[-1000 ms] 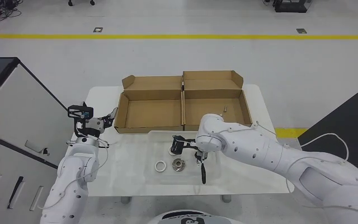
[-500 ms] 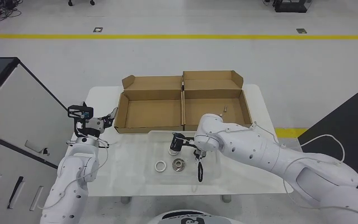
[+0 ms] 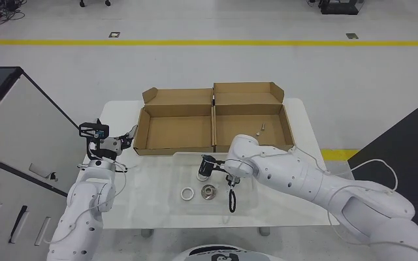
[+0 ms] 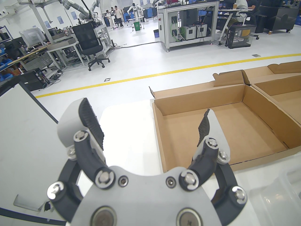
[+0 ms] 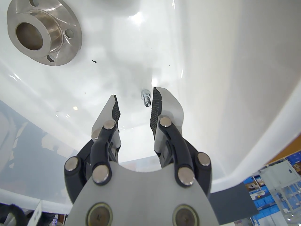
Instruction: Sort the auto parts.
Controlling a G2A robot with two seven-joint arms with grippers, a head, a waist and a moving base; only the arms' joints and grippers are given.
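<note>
The small silver bolt (image 5: 145,98) lies in the white plastic tray (image 5: 211,71), right of the round steel flange (image 5: 44,26). It sits between the spread fingers of the right hand (image 5: 135,94), close against one pad, shank parallel to them. The left hand (image 4: 145,105), also spread, hangs well off to the left.

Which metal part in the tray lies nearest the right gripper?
The small bolt, right at the open right gripper; the holed flange sits clearly farther off.
</note>
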